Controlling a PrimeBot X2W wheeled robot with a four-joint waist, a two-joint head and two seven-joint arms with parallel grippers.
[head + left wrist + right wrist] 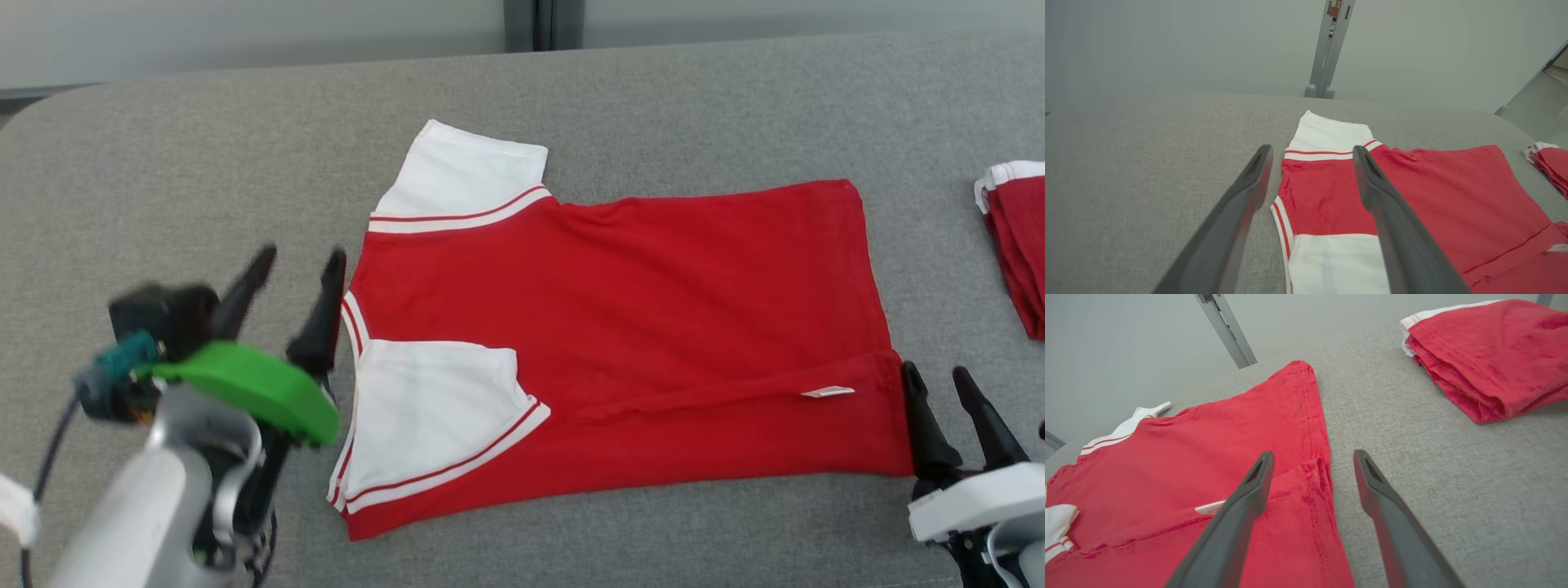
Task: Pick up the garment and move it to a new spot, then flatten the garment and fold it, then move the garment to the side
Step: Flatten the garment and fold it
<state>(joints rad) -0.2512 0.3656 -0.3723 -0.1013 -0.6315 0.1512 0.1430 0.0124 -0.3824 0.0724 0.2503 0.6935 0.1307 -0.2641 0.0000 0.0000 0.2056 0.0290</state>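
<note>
Lying spread on the grey desk (163, 180), the garment (637, 302) is seen with its collar end toward the robot's left and its hem toward the right. The near long edge is turned over onto the body, so the near sleeve (433, 408) and a small white label (827, 392) are shown on top (a first lengthwise fold, it is judged). The left tool (300, 257) is held open just beside the collar end and the right tool (937, 371) open just beside the hem corner; nothing is gripped. Both ends are bracketed. A second folded red garment (1020, 245) is kept well apart at the right.
</note>
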